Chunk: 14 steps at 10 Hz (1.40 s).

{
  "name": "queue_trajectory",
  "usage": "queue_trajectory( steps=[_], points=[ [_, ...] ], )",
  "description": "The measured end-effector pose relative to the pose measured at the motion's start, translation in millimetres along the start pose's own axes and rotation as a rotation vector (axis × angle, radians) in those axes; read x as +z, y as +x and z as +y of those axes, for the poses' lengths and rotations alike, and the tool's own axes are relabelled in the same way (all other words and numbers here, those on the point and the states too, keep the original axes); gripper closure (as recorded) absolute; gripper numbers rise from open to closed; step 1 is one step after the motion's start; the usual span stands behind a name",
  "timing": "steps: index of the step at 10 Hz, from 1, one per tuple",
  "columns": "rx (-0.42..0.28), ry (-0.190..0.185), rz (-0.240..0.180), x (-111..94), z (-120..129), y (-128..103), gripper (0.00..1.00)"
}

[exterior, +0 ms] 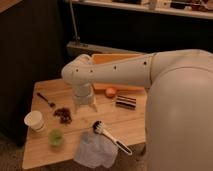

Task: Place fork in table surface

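Observation:
The fork (46,100) is a thin dark-looking utensil lying flat on the left rear part of the light wooden table surface (122,122). My white arm reaches in from the right and bends down over the table's middle. The gripper (84,104) hangs at its end, well above the wood, to the right of the fork and apart from it. Nothing shows in the gripper.
A white cup (35,121), a dark crumbly pile (63,115) and a green item (55,137) sit at the left front. A white-handled brush (110,138) lies on a grey cloth (95,151). An orange fruit (110,92), a dark packet (125,101) and an orange bin (120,60) are behind.

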Motion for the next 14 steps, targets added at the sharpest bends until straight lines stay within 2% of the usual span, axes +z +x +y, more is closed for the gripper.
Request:
queue_trajectory(
  steps=[8,10,11,13,14],
  points=[
    [0.000,0.000,0.000,0.0,0.1,0.0,0.35],
    [-0.017,-0.015,-0.015,-1.7,0.1,-1.9,0.35],
    [-0.054,-0.047,-0.049,-5.1,0.1,-5.7,0.35],
    [-0.202,-0.154,-0.202,-17.3,-9.5,-35.8,0.35],
    [-0.274,-0.199,-0.265,-21.0,-9.6,-52.0,0.35]
  ],
)
